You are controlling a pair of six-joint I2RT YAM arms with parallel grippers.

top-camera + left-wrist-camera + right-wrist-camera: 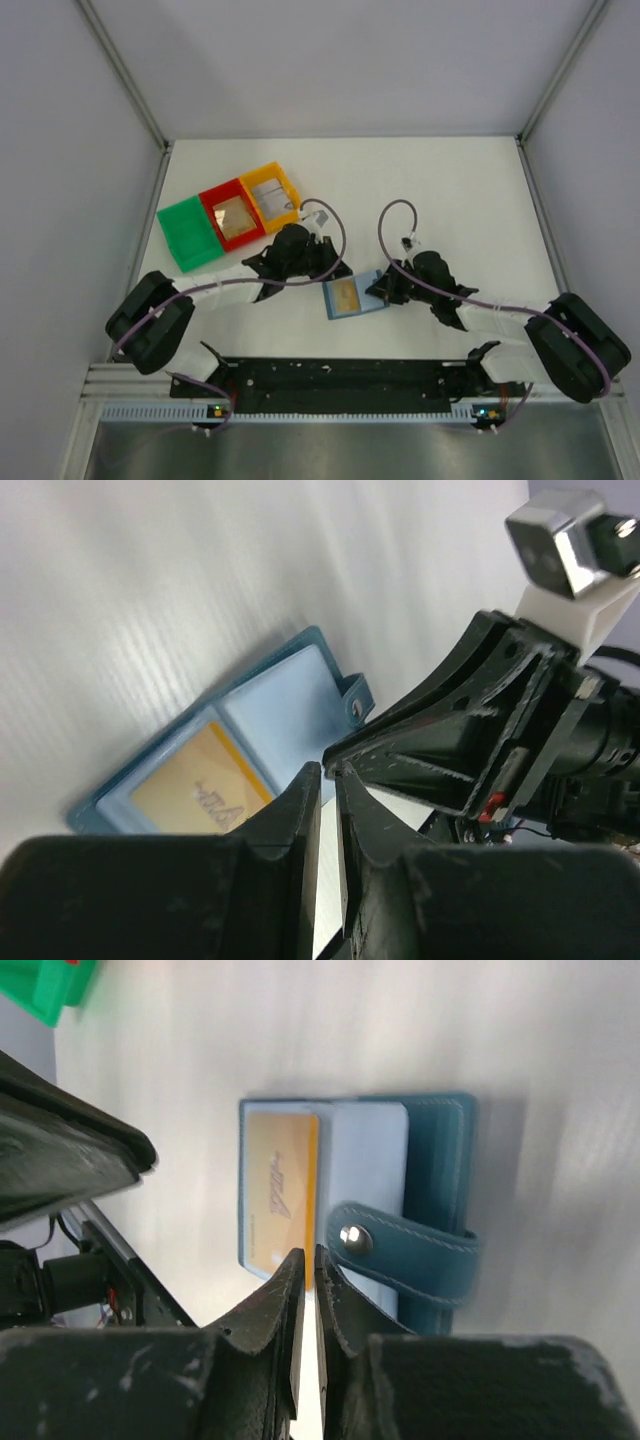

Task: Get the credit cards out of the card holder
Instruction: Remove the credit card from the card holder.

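Meanwhile, the card holder [352, 297] lies open near the front edge of the table [450, 190], its orange card [282, 1188] lettering too blurred to read; left gripper [325, 772] and right gripper [309, 1253] flank it, fingers nearly together.

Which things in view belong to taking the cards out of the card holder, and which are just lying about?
Belongs to the job:
- card holder, lying open
- orange card in its pocket
- left tool and right tool, either side of it

Lying about, not named in the task:
- green tray
- red tray
- yellow tray
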